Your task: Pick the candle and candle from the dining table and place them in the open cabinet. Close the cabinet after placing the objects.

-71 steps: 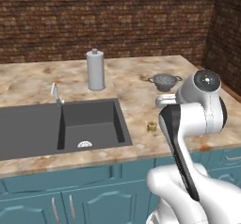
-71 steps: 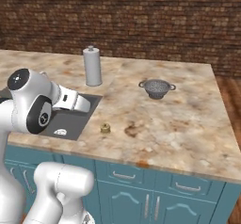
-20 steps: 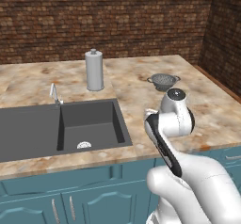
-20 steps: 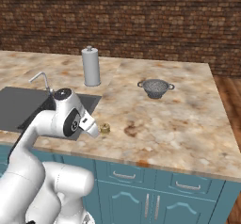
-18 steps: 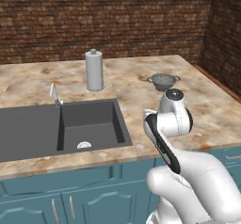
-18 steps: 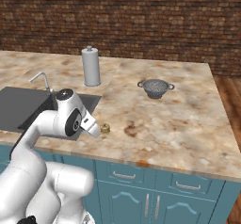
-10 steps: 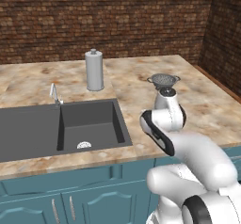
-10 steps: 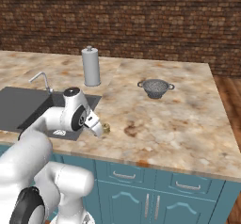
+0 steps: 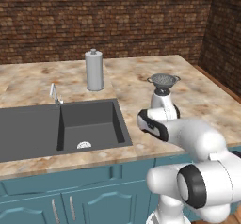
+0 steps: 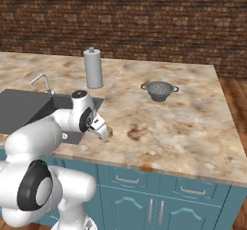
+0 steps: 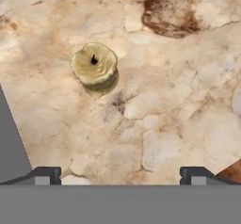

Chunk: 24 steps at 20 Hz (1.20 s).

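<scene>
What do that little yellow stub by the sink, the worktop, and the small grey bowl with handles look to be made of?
The candle looks like matte yellowish wax: lumpy rim, dark wick in the middle. The dining table top looks like polished marbled stone, beige with brown veins and blotches. The colander seems grey metal, speckled as if perforated, though too small to be sure.

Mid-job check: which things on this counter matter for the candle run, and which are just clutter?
For the job:
- squat yellowish candle, upright on the stone top
- dining table it stands on
- gripper, open, just short of the candle

Lying about:
- paper towel roll
- metal colander
- sink basin
- faucet
</scene>
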{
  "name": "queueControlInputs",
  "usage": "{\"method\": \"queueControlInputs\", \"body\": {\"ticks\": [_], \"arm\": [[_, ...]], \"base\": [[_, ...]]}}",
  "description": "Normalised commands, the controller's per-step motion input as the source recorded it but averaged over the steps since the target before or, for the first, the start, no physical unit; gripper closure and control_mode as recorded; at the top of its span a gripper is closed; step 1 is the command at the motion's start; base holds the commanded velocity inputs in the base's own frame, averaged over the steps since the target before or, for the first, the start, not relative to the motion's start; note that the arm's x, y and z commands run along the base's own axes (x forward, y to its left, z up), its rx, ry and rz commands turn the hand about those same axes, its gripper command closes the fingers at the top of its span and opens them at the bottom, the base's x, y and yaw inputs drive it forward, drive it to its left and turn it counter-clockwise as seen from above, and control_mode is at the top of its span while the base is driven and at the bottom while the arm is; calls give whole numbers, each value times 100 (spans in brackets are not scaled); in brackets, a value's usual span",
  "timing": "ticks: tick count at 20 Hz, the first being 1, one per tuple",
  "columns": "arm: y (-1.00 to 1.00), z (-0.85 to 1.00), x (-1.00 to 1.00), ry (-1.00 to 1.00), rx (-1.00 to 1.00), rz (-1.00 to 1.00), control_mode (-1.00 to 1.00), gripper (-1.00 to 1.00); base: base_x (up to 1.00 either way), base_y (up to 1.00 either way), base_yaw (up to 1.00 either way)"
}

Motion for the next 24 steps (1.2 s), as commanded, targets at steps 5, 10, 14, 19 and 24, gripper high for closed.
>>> {"method": "queueControlInputs", "body": {"ticks": [5,10,14,19,24], "arm": [[0,-24,26,0,0,0,-100,-100],[0,-25,28,0,0,0,-100,-100],[0,-24,25,0,0,0,-100,-100],[0,-21,24,0,0,0,-100,-100],[0,-16,25,0,0,0,-100,-100]], "base": [[0,0,0],[0,0,0],[0,0,0],[0,0,0],[0,0,0]]}}
